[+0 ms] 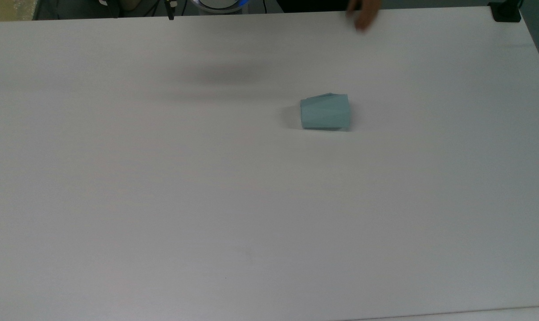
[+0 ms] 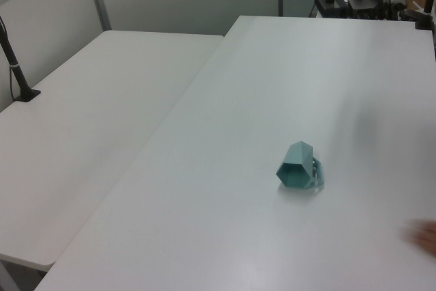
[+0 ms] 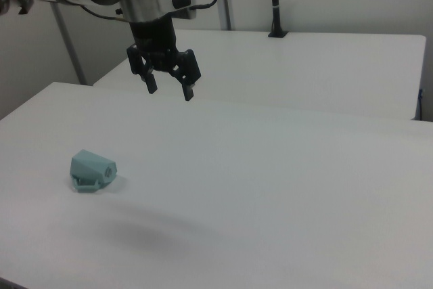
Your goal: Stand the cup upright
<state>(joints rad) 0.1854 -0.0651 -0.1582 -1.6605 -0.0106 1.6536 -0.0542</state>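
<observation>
Lying cup: the cup (image 3: 93, 171) is on its side on the white table (image 3: 270, 194), faceted wall down, nothing touching it — not yet upright.
Cup orientation: in the top view the wider rim end points to the top view's right, narrower base to the top view's left (image 1: 325, 112); in the left view an open hexagonal end faces the camera (image 2: 298, 167) — the rim.
Tab: a small bit sticks out low at the rim end in the left view; likely the holed tab.
Gripper: the gripper (image 3: 170, 89) hangs high above the table, fingers spread apart, holding nothing, well apart from the cup and toward the right view's right of it.
Step in hand: judged as approach — travel over the cup, then descend.
Doing it well: line the fingers across two opposite flat facets, not the edges; grip nearer the rim end so the base can swing down; rotate, then set the base flat before letting go. Light cup, may roll or skid if nudged.
Surroundings: a second white table (image 3: 325, 65) stands behind, with a black post (image 3: 275, 1) at its far edge.
In the way: a person's hand (image 1: 363, 15) sits blurred at the table's far edge in the top view — near, but apart from the cup.
</observation>
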